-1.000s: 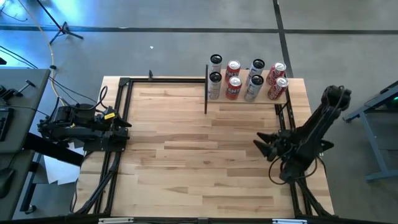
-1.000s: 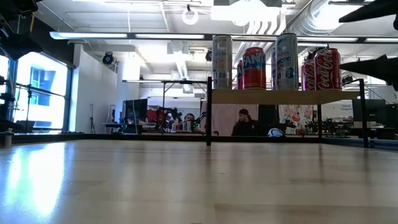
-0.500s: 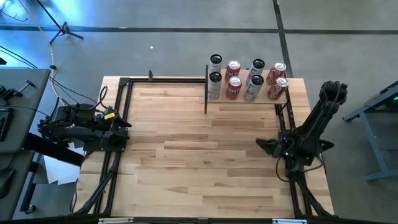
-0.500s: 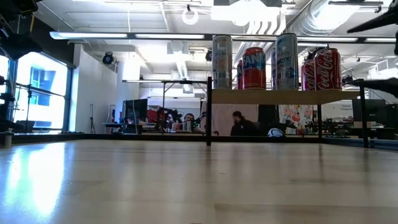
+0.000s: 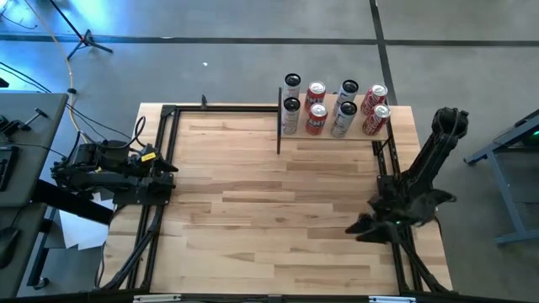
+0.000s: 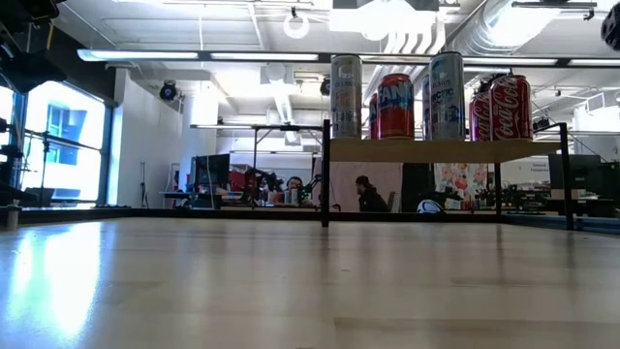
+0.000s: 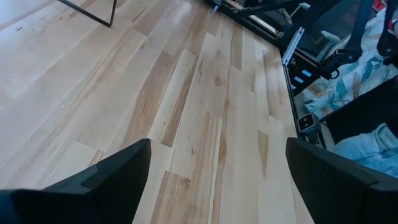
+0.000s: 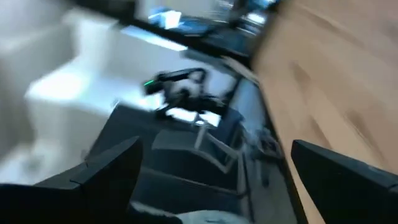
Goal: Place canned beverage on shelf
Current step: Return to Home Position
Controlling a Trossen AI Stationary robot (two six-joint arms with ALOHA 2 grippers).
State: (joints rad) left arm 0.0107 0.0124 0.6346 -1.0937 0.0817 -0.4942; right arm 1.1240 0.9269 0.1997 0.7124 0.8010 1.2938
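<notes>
On the far right corner of the desk (image 5: pixel 253 210) stands the shelf (image 5: pixel 330 135), a small pale wood board on thin black uprights. It carries eight cans (image 5: pixel 317 111) in two rows of four, all upright and close together. Seen from desk level, they show from left to right as a tall silver can (image 6: pixel 346 95), a red can (image 6: pixel 395 105), a tall white and blue can (image 6: pixel 447 95) and two Coca-Cola cans (image 6: pixel 501 107). The desk is made of long light wood planks, with a black metal frame (image 5: pixel 160 210) along its sides, and the room light shines on it at the left. The right end effector (image 5: pixel 360 228) hangs over the right edge of the desk, well apart from the shelf, its fingers spread wide with nothing between them. The left end effector (image 5: pixel 166 168) rests at the left edge, also spread. Beyond the desk the room shows a bright window (image 6: pixel 60 145), long light strips (image 6: pixel 242 55) and ducts (image 6: pixel 504 29) on the ceiling, and two people (image 6: pixel 369 194) sitting far behind. Around the desk lies a grey floor (image 5: pixel 210 50).
</notes>
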